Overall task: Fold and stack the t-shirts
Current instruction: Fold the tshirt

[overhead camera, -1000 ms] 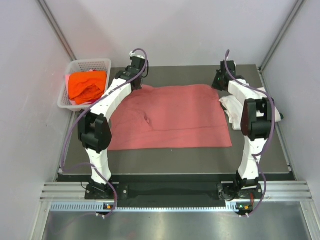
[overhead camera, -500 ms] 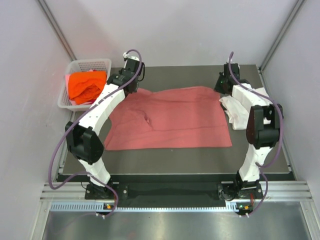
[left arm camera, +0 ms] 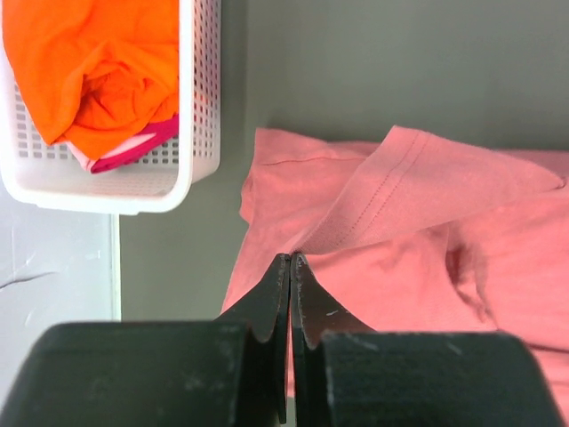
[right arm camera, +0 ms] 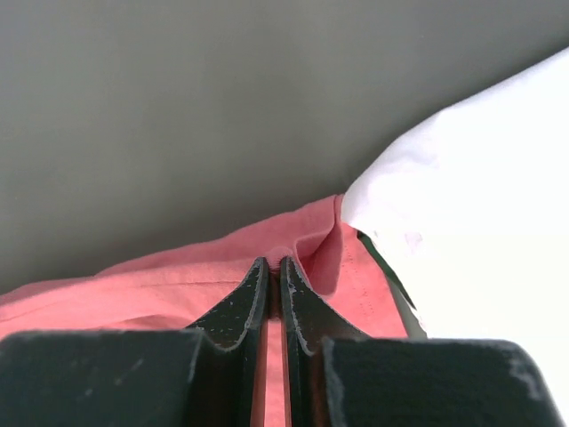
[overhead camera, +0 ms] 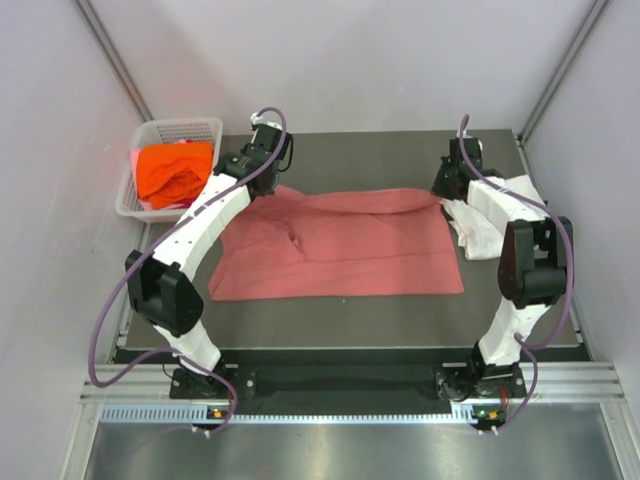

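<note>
Pink t-shirt [overhead camera: 340, 250] spread flat; far edge folded over, corners apparently pinched.

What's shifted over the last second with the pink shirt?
The left claw and right claw, shut on the pink shirt at its far corners, have drawn its far edge toward the near side, starting a fold. Both elbows swung outward. The shirt's near edge, the white shirt and the orange shirt in the basket stayed put.
</note>
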`<act>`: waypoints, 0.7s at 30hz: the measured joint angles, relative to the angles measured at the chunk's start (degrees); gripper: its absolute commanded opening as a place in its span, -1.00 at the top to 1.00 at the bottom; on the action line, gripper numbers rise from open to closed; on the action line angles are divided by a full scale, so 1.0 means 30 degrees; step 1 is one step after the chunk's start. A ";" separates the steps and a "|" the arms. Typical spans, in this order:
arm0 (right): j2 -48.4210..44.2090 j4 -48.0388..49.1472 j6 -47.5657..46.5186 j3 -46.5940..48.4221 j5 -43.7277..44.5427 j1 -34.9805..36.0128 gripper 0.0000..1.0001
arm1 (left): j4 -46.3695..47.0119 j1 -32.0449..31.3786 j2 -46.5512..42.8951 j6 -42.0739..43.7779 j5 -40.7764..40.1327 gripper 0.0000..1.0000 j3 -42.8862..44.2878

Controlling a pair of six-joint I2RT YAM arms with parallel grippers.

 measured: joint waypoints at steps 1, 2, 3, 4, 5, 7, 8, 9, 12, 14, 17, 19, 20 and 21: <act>-0.0029 -0.0036 -0.0015 -0.0051 0.0029 0.0000 1.00 | -0.0095 -0.0015 -0.0044 0.0000 0.0007 1.00 -0.0131; -0.0073 -0.0036 -0.0022 -0.0131 0.0080 0.0000 1.00 | -0.0211 -0.0051 -0.0102 0.0000 0.0000 1.00 -0.0262; -0.0153 0.0007 -0.0036 -0.0262 0.0109 0.0000 1.00 | -0.0284 -0.0087 -0.0219 -0.0007 0.0007 1.00 -0.0437; -0.0277 0.0000 -0.0066 -0.0437 0.0138 -0.0007 1.00 | -0.0372 -0.0117 -0.0350 -0.0007 0.0007 1.00 -0.0597; -0.0415 0.0007 -0.0109 -0.0648 0.0160 -0.0007 1.00 | -0.0459 -0.0146 -0.0495 -0.0007 0.0007 1.00 -0.0787; -0.0787 0.0007 -0.0211 -0.1231 0.0175 -0.0007 1.00 | -0.0546 -0.0262 -0.0845 -0.0022 -0.0015 1.00 -0.1260; -0.0911 -0.0007 -0.0233 -0.1406 0.0160 -0.0007 1.00 | -0.0576 -0.0335 -0.0969 -0.0029 -0.0066 1.00 -0.1457; -0.1013 -0.0007 -0.0306 -0.1610 0.0160 -0.0007 1.00 | -0.0670 -0.0437 -0.1078 -0.0044 -0.0146 1.00 -0.1676; -0.1035 -0.0022 -0.0379 -0.1785 0.0073 -0.0007 1.00 | -0.0969 -0.0692 -0.1158 -0.0087 -0.0321 1.00 -0.2018; -0.1107 0.0044 -0.0393 -0.2113 -0.0058 -0.0007 1.00 | -0.1209 -0.0809 -0.1158 -0.0138 -0.0430 1.00 -0.2178; -0.1290 0.0022 -0.0474 -0.2856 -0.0211 -0.0015 1.00 | -0.1698 -0.0882 -0.1158 -0.0233 -0.0503 1.00 -0.2433; -0.1399 0.0000 -0.0525 -0.3257 -0.0219 -0.0015 1.00 | -0.1770 -0.0896 -0.1166 -0.0342 -0.0481 1.00 -0.2783; -0.1464 0.0029 -0.0532 -0.3402 -0.0219 -0.0022 1.00 | -0.1778 -0.0896 -0.1180 -0.0372 -0.0466 1.00 -0.3060; -0.1566 0.0015 -0.0539 -0.3621 -0.0219 -0.0029 1.00 | -0.1778 -0.0896 -0.1209 -0.0423 -0.0393 1.00 -0.3410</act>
